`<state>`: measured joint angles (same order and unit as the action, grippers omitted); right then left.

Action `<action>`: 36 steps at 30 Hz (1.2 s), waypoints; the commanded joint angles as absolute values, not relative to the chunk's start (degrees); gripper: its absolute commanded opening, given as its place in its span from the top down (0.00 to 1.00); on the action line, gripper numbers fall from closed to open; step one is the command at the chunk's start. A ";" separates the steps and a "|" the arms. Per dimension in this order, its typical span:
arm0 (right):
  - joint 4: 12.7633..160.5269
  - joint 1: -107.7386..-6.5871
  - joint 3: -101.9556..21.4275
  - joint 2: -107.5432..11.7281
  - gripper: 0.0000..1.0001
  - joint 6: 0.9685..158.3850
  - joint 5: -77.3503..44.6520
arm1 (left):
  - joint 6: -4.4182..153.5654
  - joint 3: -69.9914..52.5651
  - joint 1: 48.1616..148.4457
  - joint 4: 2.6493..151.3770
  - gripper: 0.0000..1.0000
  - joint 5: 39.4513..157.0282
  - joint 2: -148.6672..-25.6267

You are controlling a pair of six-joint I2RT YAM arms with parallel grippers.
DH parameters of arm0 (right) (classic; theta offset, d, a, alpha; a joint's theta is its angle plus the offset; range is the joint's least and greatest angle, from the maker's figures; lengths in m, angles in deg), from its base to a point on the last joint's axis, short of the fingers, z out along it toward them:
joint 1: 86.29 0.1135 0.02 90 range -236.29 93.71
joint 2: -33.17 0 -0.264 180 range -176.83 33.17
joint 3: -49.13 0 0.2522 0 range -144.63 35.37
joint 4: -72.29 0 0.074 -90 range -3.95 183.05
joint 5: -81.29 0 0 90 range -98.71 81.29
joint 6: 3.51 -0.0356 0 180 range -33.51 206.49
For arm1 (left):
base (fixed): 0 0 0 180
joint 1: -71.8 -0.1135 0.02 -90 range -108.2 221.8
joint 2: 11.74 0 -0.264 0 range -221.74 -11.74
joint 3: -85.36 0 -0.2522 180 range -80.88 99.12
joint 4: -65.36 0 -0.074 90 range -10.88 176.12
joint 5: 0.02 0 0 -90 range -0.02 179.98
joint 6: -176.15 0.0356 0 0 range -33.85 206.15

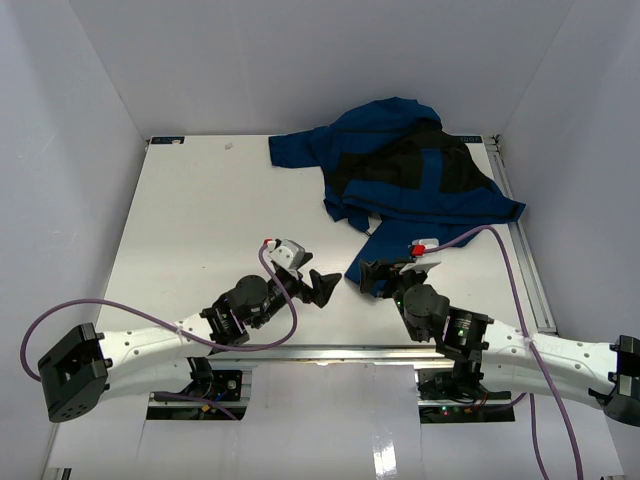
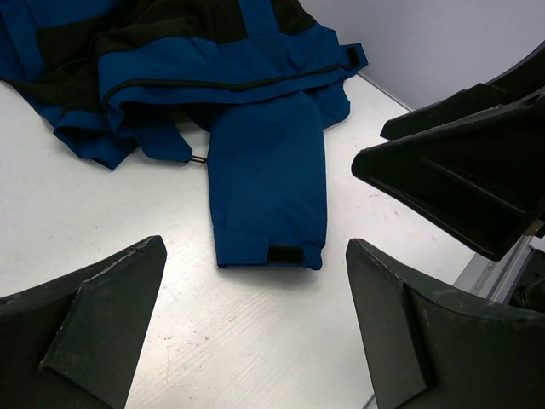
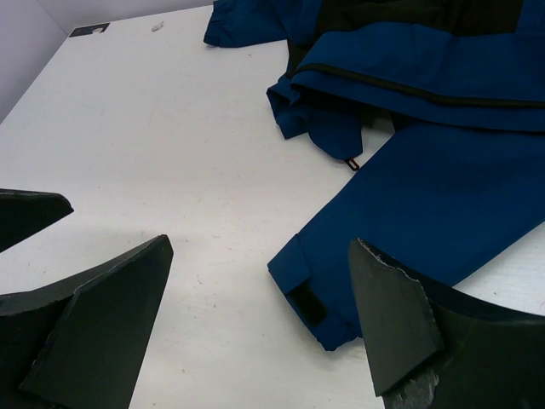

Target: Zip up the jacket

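Note:
The royal-blue jacket (image 1: 400, 170) lies crumpled at the back right of the white table (image 1: 200, 220), its black lining (image 1: 400, 160) showing. One sleeve (image 2: 268, 179) stretches toward the arms and ends in a cuff with a black tab (image 3: 308, 300). A small dark zipper pull (image 3: 349, 162) pokes out below the folded hem. My left gripper (image 1: 325, 286) hovers open just short of the cuff, nothing between its fingers (image 2: 94, 332). My right gripper (image 1: 364, 276) is open too, beside the cuff, with one finger (image 3: 396, 315) over the sleeve's edge. The two grippers nearly face each other.
A metal rail (image 1: 530, 280) runs along the table's right edge. Pale walls enclose the back and both sides. A small dark label (image 1: 165, 140) sits at the back left corner. Purple cables (image 1: 120, 315) loop beside both arms.

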<state>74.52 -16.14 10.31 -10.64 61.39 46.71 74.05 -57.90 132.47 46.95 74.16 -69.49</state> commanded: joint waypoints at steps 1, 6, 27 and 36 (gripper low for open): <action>72.43 -15.89 7.90 -10.04 0.10 60.81 48.82 | 74.73 -56.32 132.62 46.46 0.02 75.12 -69.96; 72.03 -15.98 8.47 -9.10 0.10 60.82 49.14 | 74.90 -56.46 132.62 46.46 0.02 74.10 -69.92; 75.06 -52.33 -20.26 -45.38 0.09 56.08 36.04 | 74.17 -57.92 132.62 46.27 0.02 63.61 -68.19; 81.49 -62.27 -39.34 -71.44 0.07 45.99 25.14 | 73.44 -57.79 132.62 47.33 0.02 62.33 -67.09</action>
<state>77.78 -59.23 -29.19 -61.91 51.97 31.18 74.06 -57.92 132.47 47.09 63.59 -68.45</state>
